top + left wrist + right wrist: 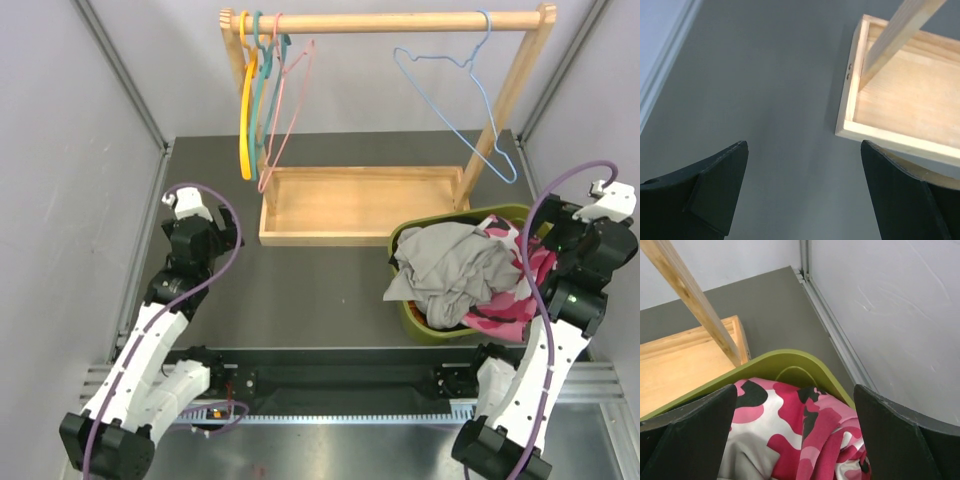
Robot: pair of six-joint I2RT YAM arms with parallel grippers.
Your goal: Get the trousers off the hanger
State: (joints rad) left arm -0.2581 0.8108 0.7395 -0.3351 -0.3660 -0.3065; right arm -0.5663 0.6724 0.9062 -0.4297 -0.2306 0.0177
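Observation:
The grey trousers (pixel 455 268) lie heaped on top in the green basket (pixel 412 318) at the right, over the pink camouflage trousers (pixel 520 290), which also show in the right wrist view (pixel 800 425). The orange and black trousers are hidden. Several bare hangers hang on the wooden rail (pixel 390 20): yellow (pixel 246 110), teal (pixel 263 75) and pink (pixel 287 105) at the left, blue (pixel 470 95) at the right. My left gripper (pixel 802 192) is open and empty over the grey table. My right gripper (pixel 795 437) is open and empty over the basket's far corner.
The rack's wooden base tray (pixel 355 205) stands mid-table, with its near left corner in the left wrist view (pixel 850 127). The rack's slanted posts (pixel 505 100) rise at both ends. Grey walls and a metal frame (pixel 832 330) enclose the table.

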